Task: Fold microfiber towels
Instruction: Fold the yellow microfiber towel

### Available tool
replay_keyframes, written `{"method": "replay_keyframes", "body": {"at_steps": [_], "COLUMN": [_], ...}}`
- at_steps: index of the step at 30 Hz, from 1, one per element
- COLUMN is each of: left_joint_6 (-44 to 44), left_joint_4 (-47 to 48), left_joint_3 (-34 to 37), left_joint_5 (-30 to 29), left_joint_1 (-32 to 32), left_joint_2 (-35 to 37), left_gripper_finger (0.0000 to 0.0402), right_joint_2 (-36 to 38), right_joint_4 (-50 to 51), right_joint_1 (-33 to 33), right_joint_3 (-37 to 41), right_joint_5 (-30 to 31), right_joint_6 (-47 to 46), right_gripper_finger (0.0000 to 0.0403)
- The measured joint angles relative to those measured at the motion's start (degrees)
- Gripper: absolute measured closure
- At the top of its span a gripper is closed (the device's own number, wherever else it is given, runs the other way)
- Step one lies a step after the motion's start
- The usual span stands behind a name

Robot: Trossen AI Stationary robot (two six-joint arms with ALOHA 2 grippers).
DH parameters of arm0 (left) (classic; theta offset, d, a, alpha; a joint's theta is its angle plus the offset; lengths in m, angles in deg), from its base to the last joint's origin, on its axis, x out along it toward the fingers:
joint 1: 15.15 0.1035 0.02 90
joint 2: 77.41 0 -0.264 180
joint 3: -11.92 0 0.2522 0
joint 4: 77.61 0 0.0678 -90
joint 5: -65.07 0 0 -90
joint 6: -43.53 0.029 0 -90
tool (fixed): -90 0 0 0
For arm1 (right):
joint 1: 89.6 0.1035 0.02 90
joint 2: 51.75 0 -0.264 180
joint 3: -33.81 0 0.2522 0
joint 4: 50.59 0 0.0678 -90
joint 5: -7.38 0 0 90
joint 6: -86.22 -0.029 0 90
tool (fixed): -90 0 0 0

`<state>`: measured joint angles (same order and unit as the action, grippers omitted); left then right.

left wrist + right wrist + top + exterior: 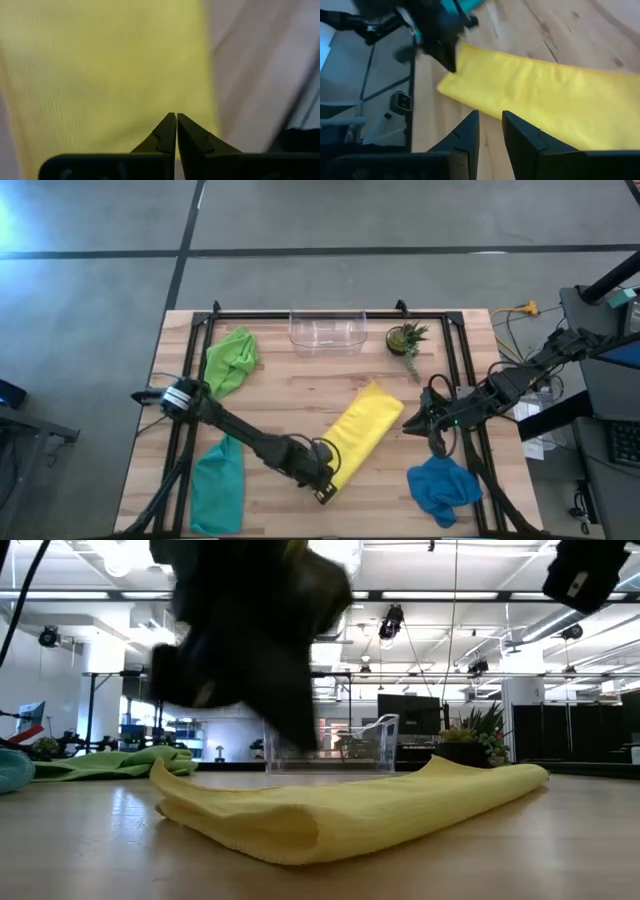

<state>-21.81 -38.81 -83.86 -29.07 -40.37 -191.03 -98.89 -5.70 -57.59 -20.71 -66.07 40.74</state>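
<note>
The yellow towel (360, 430) lies on the table folded into a long strip, running slantwise from the middle toward the near edge. My left gripper (325, 492) is shut and hangs just above the strip's near end (100, 65); the low view shows it (300, 735) clear of the cloth. My right gripper (490, 117) stands by the strip's far right end (415, 425), a small gap between its fingers and nothing in it. A lime green towel (230, 360), a teal towel (218, 485) and a blue towel (443, 485) lie crumpled on the table.
A clear plastic container (327, 330) and a small potted plant (405, 340) stand at the table's far edge. A black frame (190, 330) borders the table's left, far and right sides. Bare wood shows between the yellow strip and the green towel.
</note>
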Motion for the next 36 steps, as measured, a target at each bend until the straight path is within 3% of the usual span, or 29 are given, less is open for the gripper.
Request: {"method": "replay_keyframes", "body": {"at_steps": [6,14,20,24,30,36], "left_joint_6": [8.8,23.0,34.8,41.8,52.2,55.6], "left_joint_4": [-0.8,-4.7,-14.0,-19.8,-20.1,-19.9], "left_joint_3": [0.0,0.0,-0.1,-1.2,-8.0,-15.3], "left_joint_5": [-0.9,2.4,5.3,9.5,10.2,5.1], "left_joint_1": [5.4,18.8,26.9,28.5,29.0,29.3], "left_joint_2": [3.9,3.1,1.2,-2.5,-10.1,-17.9], "left_gripper_finger": [0.0401,0.0401,0.0401,0.0401,0.0402,0.0402], "right_joint_2": [0.1,0.6,0.6,0.6,0.5,0.5], "right_joint_4": [0.1,-0.5,-1.5,-4.1,-4.6,-4.7], "right_joint_1": [0.0,0.1,0.4,0.4,0.4,0.4], "right_joint_3": [2.6,2.5,0.2,-0.3,-1.3,-2.3], "right_joint_5": [0.0,2.7,7.8,11.5,13.8,14.7], "right_joint_6": [-5.2,-9.2,-9.1,-9.1,-9.0,-10.1], "right_gripper_finger": [0.0323,0.0323,0.0323,0.0323,0.0323,0.0323]}}
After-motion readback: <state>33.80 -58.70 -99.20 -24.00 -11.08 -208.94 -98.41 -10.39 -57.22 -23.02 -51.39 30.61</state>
